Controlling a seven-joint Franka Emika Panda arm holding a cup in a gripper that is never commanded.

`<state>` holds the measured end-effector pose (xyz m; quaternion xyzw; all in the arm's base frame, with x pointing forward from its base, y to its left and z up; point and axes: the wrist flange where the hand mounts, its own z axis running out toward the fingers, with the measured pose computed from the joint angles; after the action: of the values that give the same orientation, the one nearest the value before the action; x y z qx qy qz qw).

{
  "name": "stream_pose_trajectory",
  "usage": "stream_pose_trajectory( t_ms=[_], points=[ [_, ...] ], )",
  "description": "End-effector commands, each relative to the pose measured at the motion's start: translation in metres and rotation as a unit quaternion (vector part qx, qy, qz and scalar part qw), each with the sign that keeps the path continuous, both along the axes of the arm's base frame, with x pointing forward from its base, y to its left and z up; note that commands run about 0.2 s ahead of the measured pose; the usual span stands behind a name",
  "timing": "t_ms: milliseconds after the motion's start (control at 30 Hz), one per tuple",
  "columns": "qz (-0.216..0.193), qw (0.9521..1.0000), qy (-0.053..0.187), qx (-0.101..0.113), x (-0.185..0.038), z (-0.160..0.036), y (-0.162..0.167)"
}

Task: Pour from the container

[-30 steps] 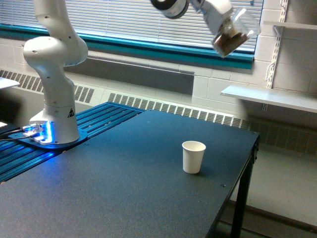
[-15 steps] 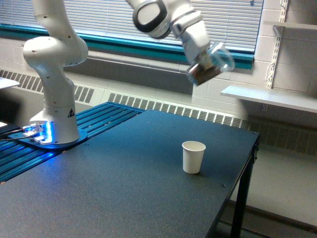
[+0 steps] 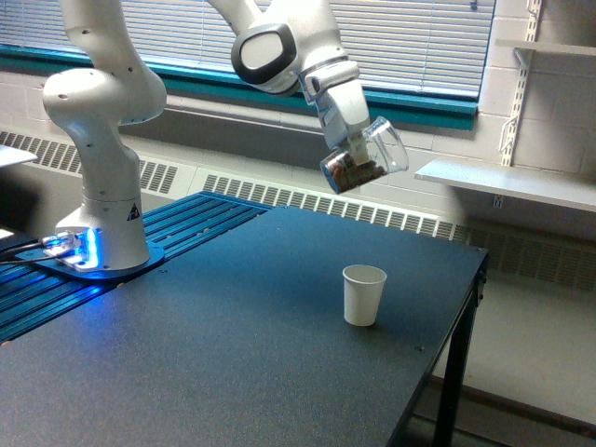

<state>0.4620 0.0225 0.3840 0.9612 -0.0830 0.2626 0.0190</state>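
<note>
- Container [image 3: 365, 160]: clear, smooth-walled cup, tilted, brown granular bits pooled at its low end.
- White tool [image 3: 352, 149] clamps it in mid-air above the counter [image 3: 233, 354], over the opaque white paper cup [image 3: 363, 294] near the far right edge.

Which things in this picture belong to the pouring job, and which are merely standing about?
Belonging to the job:
- clear container with brown bits, tilted, held in the gripper
- white paper cup, upright on the table

Merely about:
- wall shelf
- window blinds
</note>
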Motion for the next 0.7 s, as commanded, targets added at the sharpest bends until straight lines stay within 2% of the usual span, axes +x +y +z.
stream_pose_trajectory(
  t_ms=[33,700],
  points=[
    [-0.003,1.0,0.009,-0.002,-0.004,-0.014,-0.004],
    [-0.01,0.9982,0.051,-0.03,-0.016,-0.05,-0.01]
  ],
)
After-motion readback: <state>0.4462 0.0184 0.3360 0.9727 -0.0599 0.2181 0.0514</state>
